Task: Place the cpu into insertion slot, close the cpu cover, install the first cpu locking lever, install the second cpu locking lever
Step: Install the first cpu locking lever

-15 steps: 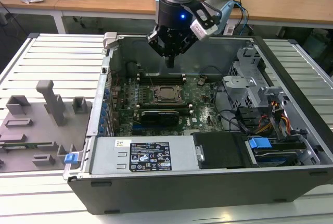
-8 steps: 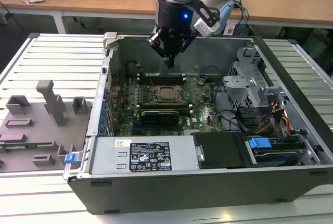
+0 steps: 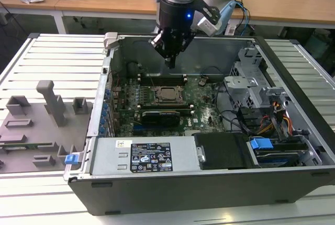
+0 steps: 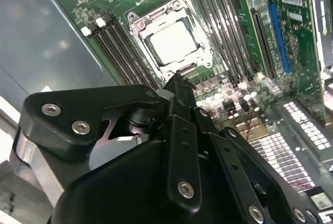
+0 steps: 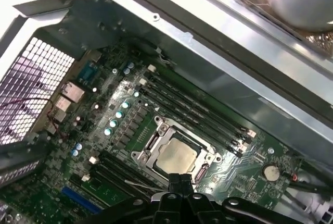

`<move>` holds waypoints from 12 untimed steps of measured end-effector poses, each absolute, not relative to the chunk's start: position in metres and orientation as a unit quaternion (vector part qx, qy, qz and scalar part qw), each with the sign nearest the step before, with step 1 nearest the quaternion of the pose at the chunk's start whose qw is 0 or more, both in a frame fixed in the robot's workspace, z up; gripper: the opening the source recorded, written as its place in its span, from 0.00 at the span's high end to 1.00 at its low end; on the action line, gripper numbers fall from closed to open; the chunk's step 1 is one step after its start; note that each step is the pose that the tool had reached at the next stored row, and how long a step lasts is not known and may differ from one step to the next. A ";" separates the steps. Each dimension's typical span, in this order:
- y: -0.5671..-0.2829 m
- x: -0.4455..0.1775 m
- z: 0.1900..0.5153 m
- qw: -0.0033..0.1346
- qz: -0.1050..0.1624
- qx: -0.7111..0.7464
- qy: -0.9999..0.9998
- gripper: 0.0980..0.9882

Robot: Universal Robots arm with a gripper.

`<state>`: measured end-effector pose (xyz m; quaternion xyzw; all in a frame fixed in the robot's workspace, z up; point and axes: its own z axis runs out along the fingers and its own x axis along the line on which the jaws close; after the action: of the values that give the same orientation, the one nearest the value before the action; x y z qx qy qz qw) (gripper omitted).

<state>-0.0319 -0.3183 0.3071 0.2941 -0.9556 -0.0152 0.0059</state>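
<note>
Gripper (image 4: 178, 82): seen closest in the second wrist view, black fingers (image 4: 182, 146) brought together to a narrow tip, nothing clamped between them; it was hung well above the board, touching nothing visible.
Cpu (image 5: 177, 157): found seated in the insertion slot (image 5: 156, 141), directly below and just ahead of the fingertips; its dull silver top was exposed.
Cpu cover (image 4: 139, 26): a metal frame was seen lying around the chip, apparently lowered; whether it was latched could not be told.
Locking levers: at least one seen as a thin metal rod beside the socket.
Memory slots (image 5: 195, 110): set along both sides of the socket.
Computer case (image 3: 209, 183): lay open, its far wall cut off by the gripper body in the second wrist view.
</note>
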 end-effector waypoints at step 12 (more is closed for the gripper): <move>-0.318 -0.036 0.303 0.003 -0.015 0.365 -0.931 0.99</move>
<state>-0.0358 -0.3183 0.3025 0.3649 -0.9309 -0.0151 0.0032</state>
